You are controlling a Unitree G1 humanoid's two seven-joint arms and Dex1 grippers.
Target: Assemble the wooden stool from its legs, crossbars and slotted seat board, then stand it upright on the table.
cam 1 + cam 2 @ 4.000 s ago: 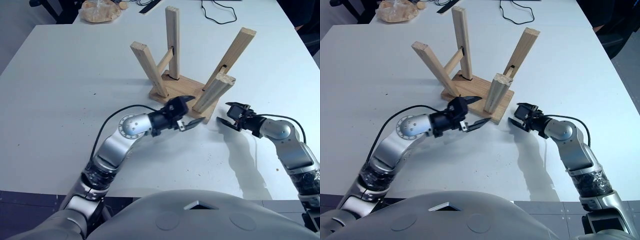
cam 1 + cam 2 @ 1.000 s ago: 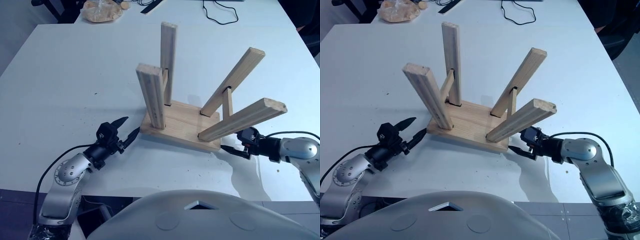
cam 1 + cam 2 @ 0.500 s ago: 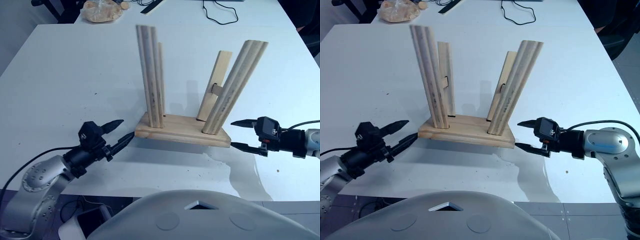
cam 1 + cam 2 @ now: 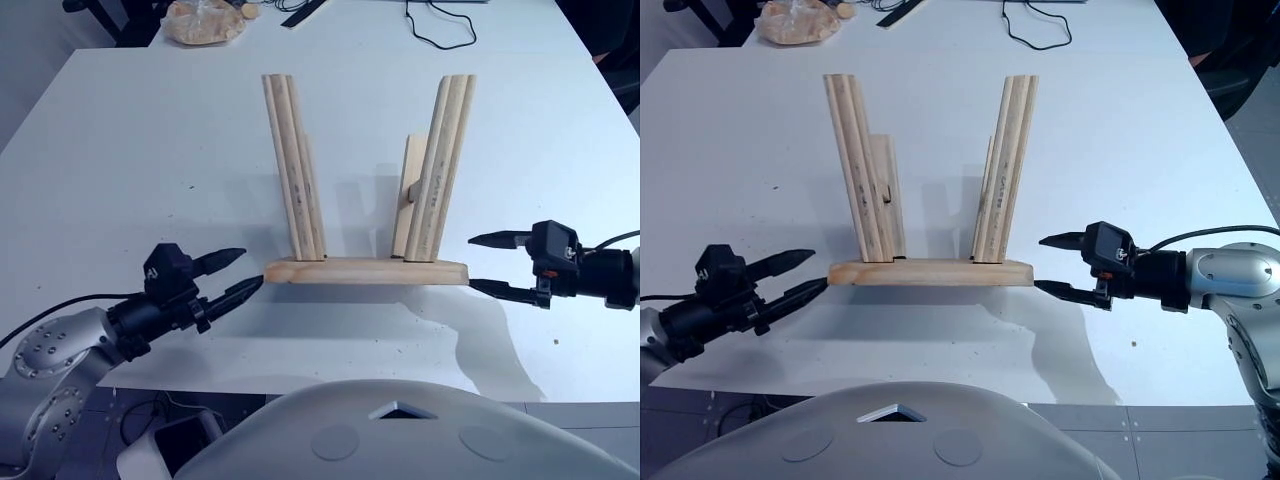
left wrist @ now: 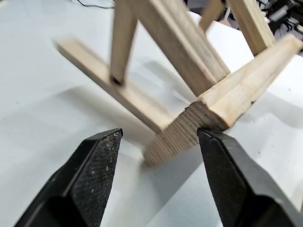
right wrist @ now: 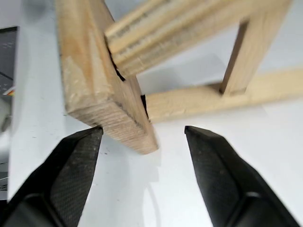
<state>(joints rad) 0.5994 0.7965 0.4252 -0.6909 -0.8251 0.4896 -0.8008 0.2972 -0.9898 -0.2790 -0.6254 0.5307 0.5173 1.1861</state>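
Mid-table (image 4: pixel 120 130), between my grippers, the stool (image 4: pixel 298 180) is tipped on its side, legs to the back; left gripper (image 4: pixel 251 268) and right gripper (image 4: pixel 472 262) gape, straddling the seat (image 4: pixel 365 271) ends; rigid, light wood, likely top-heavy, so I'd pinch the seat edges.

Bright, even light from overhead; soft grey shadows pool on the white desk (image 4: pixel 120 120) under the stool (image 4: pixel 365 270).

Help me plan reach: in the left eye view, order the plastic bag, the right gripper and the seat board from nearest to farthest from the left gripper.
1. Seat board: its left end sits right at the left gripper.
2. Right gripper: at the board's opposite, right end.
3. Plastic bag: far back on the left.
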